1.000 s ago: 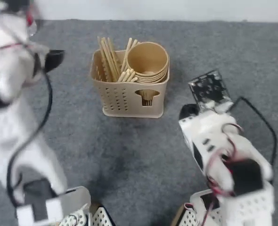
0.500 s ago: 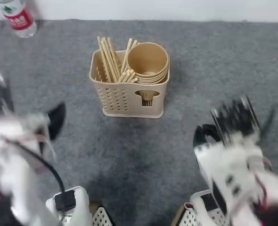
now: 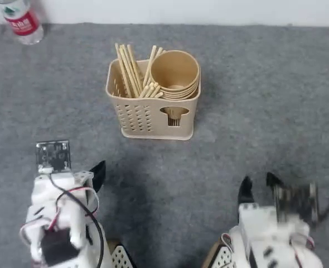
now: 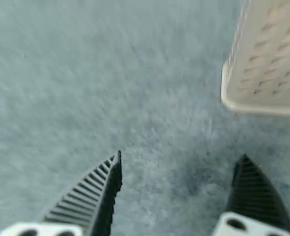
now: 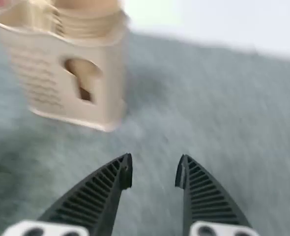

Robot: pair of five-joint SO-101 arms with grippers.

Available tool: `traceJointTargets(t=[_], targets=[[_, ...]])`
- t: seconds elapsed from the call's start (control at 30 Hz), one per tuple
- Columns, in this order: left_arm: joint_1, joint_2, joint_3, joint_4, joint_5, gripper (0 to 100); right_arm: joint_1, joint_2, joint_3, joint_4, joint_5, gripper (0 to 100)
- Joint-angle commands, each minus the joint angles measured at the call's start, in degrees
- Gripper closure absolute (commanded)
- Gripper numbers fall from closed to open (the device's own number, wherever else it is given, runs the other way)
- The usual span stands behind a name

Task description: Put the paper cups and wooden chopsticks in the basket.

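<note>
A beige perforated basket (image 3: 152,114) stands on the grey carpet at the upper middle of the high view. Inside it are a stack of paper cups (image 3: 175,72) and a bundle of wooden chopsticks (image 3: 132,70). My left gripper (image 4: 177,177) is low at the near left, open over bare carpet, with the basket (image 4: 263,64) off to one side. My right gripper (image 5: 153,172) is at the near right, open with nothing between its fingers, and the basket (image 5: 66,73) with the cups (image 5: 86,14) lies ahead of it.
A plastic bottle with a red label (image 3: 20,21) lies at the far left corner near the white wall. Both arm bases (image 3: 58,234) sit at the near edge. Grey carpet (image 3: 170,178) stretches between the arms and the basket.
Both arms have swung back from raised positions beside the basket down to the near edge. The bottle at the far left, hidden by the left arm a second ago, now shows.
</note>
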Motion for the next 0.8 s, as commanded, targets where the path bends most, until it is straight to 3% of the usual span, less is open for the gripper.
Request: traceJointTargets(t=[0.0, 0.27, 0.5, 0.77], targets=[[0.00, 1.23, 6.02, -5.45, 8.18, 66, 6.11, 5.23, 1.14, -1.10, -1.14, 83.3], [12.84, 1.14, 8.48, 0.44, 18.64, 66, 14.81, 6.46, 12.40, -12.18, -1.14, 83.3], [13.27, 1.14, 9.89, -0.88, 19.25, 66, 15.25, 6.37, 18.20, -18.15, -1.23, 83.4], [13.19, 1.23, 19.82, -8.18, 18.99, 66, 10.68, 6.37, 38.86, -18.33, -0.97, 83.6]])
